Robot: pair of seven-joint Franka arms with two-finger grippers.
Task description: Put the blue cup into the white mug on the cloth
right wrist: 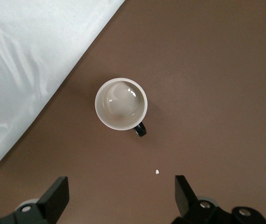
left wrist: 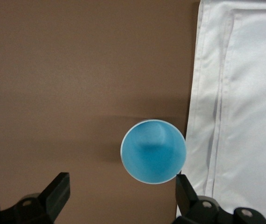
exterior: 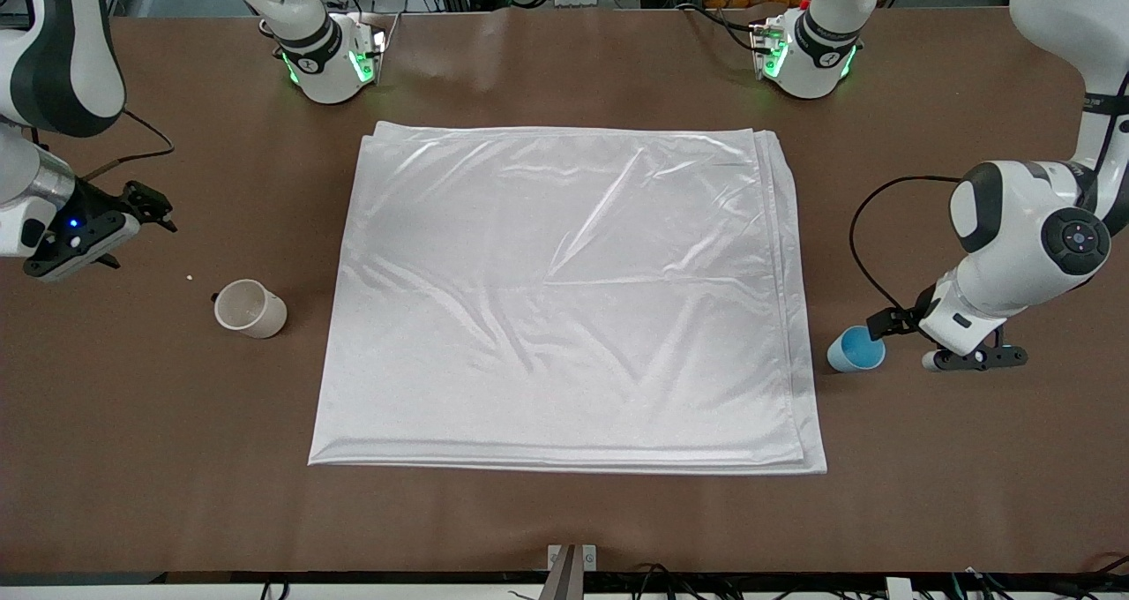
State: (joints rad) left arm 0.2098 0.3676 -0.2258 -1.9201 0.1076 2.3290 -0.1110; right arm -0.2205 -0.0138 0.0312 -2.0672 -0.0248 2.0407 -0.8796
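My right wrist view shows the white mug (right wrist: 121,103) has a dark handle and glossy inside, hidden from the front. Both the left gripper (left wrist: 119,196) and the right gripper (right wrist: 119,196) stand wide and hold nothing; the left one hangs over the smooth round blue cup (left wrist: 153,151), just beside the creased satin cloth (left wrist: 245,112).

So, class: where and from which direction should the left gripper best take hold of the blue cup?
Probably from straight above, one finger inside and one outside the rim, or both across its tapered wall. The blue cup stands upright on the bare table beside the cloth, mouth up, with no handle. The left gripper hangs open over the table next to it; the right gripper is open near the white mug.
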